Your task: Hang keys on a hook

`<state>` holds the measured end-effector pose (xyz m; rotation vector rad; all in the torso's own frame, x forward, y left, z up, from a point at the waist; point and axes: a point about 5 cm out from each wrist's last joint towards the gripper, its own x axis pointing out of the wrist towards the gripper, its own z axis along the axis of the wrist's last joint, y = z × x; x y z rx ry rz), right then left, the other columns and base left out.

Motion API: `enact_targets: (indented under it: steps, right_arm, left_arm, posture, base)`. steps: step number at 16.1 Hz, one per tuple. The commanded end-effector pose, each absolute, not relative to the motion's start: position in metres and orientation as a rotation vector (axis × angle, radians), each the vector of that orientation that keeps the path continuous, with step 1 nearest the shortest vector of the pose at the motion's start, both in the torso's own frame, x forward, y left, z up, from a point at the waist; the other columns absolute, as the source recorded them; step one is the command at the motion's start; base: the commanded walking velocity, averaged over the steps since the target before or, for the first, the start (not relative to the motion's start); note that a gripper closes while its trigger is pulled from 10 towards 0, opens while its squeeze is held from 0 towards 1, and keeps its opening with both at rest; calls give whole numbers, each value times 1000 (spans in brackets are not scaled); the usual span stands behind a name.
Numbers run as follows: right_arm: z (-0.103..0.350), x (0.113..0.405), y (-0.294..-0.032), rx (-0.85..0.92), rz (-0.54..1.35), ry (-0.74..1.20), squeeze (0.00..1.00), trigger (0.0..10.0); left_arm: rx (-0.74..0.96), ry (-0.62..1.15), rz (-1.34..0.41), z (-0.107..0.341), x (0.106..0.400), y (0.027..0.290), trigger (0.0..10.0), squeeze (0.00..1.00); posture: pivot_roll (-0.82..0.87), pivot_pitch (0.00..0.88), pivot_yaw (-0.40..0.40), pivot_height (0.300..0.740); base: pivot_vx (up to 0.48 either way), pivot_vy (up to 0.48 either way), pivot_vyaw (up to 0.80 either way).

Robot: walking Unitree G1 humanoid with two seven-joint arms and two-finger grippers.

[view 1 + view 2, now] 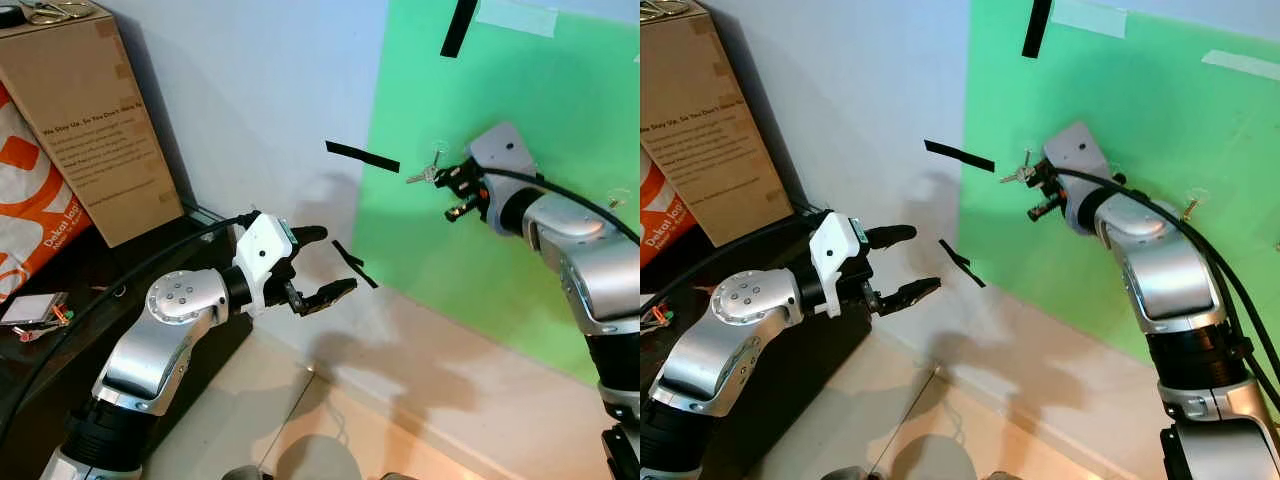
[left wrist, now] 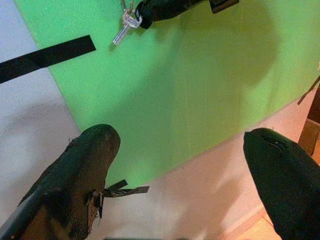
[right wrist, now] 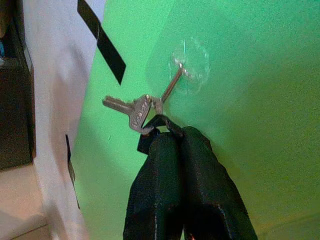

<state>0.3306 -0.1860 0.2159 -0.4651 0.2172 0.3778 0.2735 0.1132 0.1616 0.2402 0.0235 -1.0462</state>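
A small bunch of silver keys (image 3: 131, 111) hangs from a ring pinched in my right gripper (image 3: 168, 137), whose fingers are shut on it. The ring sits right at the tip of a metal wire hook (image 3: 172, 82) on a clear sticky pad stuck to the green sheet (image 1: 520, 250) on the wall. Whether the ring is over the tip I cannot tell. From the head, the keys (image 1: 424, 173) and right gripper (image 1: 447, 182) are high on the sheet's left part. My left gripper (image 1: 318, 264) is held open lower left, in front of the grey wall, with nothing in it.
A second clear hook (image 1: 617, 201) is further right on the sheet. Black tape strips (image 1: 362, 157) cross the wall. A cardboard box (image 1: 90, 120) and an orange bag (image 1: 30, 215) stand on a dark shelf (image 1: 90, 275) at the left. Beige floor lies below.
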Motion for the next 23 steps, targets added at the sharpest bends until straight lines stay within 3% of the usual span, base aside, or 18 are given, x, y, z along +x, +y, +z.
enact_targets:
  steps: [1, 5, 6, 7, 8, 15, 19, 21, 23]
  right_arm:
    - [215, 332, -194, -490, 334, 233, 0, 10000]
    - [218, 334, -196, -475, 325, 223, 0, 10000]
    - [219, 334, -195, -457, 328, 220, 145, 10000]
    - [219, 333, -195, -447, 330, 218, 655, 10000]
    - [220, 333, -194, -438, 335, 217, 1000, 10000]
    - [225, 320, -190, -430, 429, 198, 1000, 10000]
    - [217, 301, -194, -383, 370, 237, 1000, 10000]
    - [209, 286, -185, -317, 406, 239, 1000, 10000]
    - [191, 267, -164, -186, 445, 160, 1000, 10000]
  left_arm:
    - [256, 20, -1049, 163, 275, 114, 10000, 0]
    - [253, 15, -1046, 163, 276, 114, 10000, 0]
    - [253, 13, -1044, 164, 276, 114, 10000, 0]
    - [253, 12, -1042, 164, 276, 114, 10000, 0]
    - [252, 11, -1041, 164, 276, 114, 10000, 0]
    - [249, 12, -1039, 164, 276, 114, 10000, 0]
    - [244, 16, -1020, 163, 276, 117, 10000, 0]
    - [242, 20, -1014, 162, 275, 118, 10000, 0]
    - [283, 57, -880, 153, 282, 124, 10000, 0]
  posture:
    - [-61, 0, -16, 740]
    - [-60, 0, -18, 740]
    - [-59, 0, -21, 740]
    - [-59, 0, -21, 740]
    - [-57, 0, -22, 740]
    - [-60, 0, -12, 740]
    - [-57, 0, -14, 740]
    - [-70, 0, 2, 740]
    - [-78, 0, 11, 740]
  base:
    - [0, 0, 0]
    - [0, 0, 0]
    - [0, 0, 0]
    - [0, 0, 0]
    - [0, 0, 0]
    - [0, 0, 0]
    - [0, 0, 0]
    - [0, 0, 0]
    - [0, 0, 0]
